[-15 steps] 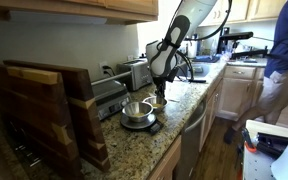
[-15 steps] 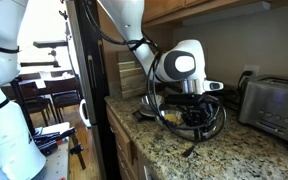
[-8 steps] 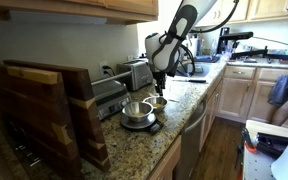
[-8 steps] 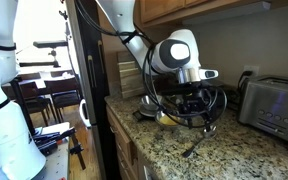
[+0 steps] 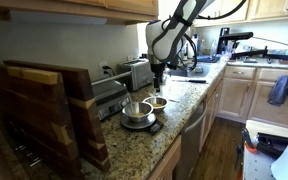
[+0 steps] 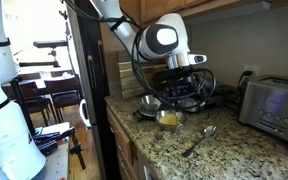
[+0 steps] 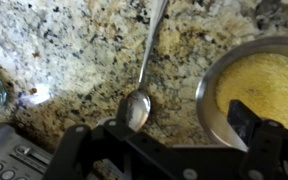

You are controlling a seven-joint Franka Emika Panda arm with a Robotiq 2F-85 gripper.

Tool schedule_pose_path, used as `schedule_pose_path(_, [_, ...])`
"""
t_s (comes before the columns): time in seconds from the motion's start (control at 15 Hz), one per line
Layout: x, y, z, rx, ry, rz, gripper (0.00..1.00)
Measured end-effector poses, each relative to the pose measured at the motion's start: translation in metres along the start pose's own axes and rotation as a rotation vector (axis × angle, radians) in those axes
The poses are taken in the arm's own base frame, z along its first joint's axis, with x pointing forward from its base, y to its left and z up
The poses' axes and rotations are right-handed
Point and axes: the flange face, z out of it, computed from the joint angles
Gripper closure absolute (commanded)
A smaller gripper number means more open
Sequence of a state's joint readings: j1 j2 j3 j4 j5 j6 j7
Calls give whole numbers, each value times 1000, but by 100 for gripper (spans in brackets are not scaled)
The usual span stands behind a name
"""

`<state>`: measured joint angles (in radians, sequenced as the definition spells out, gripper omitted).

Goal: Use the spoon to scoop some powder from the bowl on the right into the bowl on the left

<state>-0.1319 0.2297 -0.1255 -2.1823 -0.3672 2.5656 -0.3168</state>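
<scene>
The spoon [image 7: 144,70] lies flat on the granite counter, its handle pointing away from the gripper; in an exterior view the spoon [image 6: 200,140] rests between the powder bowl and the toaster. The bowl with tan-yellow powder [image 7: 259,85] is at the right of the wrist view, and it shows in both exterior views [image 6: 169,119] [image 5: 157,102]. A steel bowl [image 5: 136,110] [image 6: 149,102] stands next to it on a scale. My gripper [image 7: 162,125] [image 6: 184,92] [image 5: 157,75] hangs open above the spoon and powder bowl, with nothing between its fingers.
A toaster [image 6: 274,100] stands beside the spoon on the counter. A kitchen scale [image 5: 139,124] [image 7: 4,160] sits under the steel bowl. Wooden boards [image 5: 44,110] lean at one end of the counter. The counter edge [image 6: 134,140] runs close to the bowls.
The gripper has opened and let go of the spoon, which now lies on the counter. The arm has risen away from the bowls.
</scene>
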Motion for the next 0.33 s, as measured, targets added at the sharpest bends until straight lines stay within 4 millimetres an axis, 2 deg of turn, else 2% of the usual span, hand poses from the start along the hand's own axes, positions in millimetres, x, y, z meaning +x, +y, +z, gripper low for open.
schedule_pose_path(0.2, [2, -18, -23, 34, 37, -36, 0])
schedule_pose_path(0.33, [0, -24, -30, 36, 38, -46, 0])
